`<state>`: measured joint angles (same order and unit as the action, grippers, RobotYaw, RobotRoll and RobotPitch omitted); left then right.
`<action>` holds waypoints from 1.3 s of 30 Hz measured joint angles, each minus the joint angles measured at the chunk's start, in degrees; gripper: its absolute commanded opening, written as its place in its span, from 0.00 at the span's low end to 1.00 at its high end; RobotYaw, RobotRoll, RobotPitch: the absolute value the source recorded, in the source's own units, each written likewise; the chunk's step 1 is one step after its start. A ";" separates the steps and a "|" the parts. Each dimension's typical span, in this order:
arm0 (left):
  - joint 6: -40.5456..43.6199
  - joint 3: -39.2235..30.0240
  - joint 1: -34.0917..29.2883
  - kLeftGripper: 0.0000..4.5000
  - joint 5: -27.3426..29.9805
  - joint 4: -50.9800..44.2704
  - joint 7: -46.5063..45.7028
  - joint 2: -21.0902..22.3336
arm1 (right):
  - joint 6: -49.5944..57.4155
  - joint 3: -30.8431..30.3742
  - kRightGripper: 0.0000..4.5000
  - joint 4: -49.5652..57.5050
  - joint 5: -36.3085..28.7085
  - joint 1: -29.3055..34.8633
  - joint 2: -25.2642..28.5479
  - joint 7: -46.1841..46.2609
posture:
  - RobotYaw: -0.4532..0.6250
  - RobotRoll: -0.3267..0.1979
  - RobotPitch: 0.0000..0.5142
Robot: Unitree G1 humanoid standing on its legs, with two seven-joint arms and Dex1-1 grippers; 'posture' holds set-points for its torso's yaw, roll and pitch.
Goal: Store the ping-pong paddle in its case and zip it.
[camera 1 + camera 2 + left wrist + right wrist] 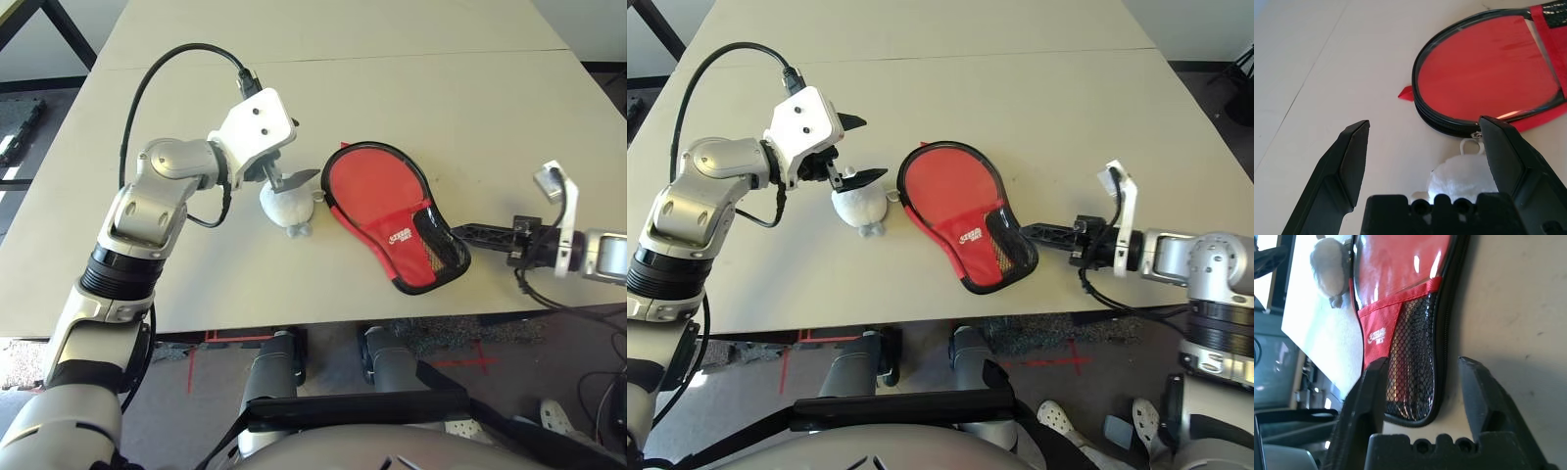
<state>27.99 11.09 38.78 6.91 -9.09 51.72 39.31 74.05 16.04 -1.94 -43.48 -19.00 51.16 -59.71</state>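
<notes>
The red case (377,211) lies flat on the table, round end toward the back and black mesh pocket (1410,352) toward the front edge. The ping-pong paddle is hidden. The zipper edging (1444,125) looks shut along the round end. My left gripper (862,149) hangs open just left of the case, over a white stuffed lump (860,206), with nothing between its fingers. My right gripper (1423,362) is open at the case's narrow end, one finger (1369,396) over the mesh and the other on the table side.
The white lump (286,206) touches the case's left rim. The table (441,98) stretches pale and wide behind the case, with a seam across it. Its front edge runs close under the case's narrow end.
</notes>
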 measured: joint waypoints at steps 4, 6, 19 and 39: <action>1.99 -1.13 -2.10 1.00 1.43 -2.43 2.41 2.62 | -12.19 -5.20 1.00 -3.42 3.73 -2.10 6.56 -9.75 | 0.47 0.62 0.42; 2.79 -1.59 -2.78 1.00 2.34 -3.85 3.10 3.35 | -18.68 -7.49 1.00 -6.52 6.48 -4.54 6.85 -12.92 | 0.47 0.62 0.42; 5.57 -3.00 -6.15 1.00 4.28 -6.13 3.67 4.80 | -59.72 -21.05 1.00 -45.27 29.54 -33.13 -5.50 -20.74 | 0.52 0.62 0.41; 9.64 -3.34 -8.05 1.00 4.27 -6.55 1.39 5.64 | -82.62 -24.12 1.00 -65.01 43.54 -40.61 -20.36 -21.24 | 0.55 0.62 0.42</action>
<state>37.63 7.75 30.73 11.18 -15.64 53.11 44.95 -8.57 -8.08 -66.96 0.06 -59.62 30.80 -80.95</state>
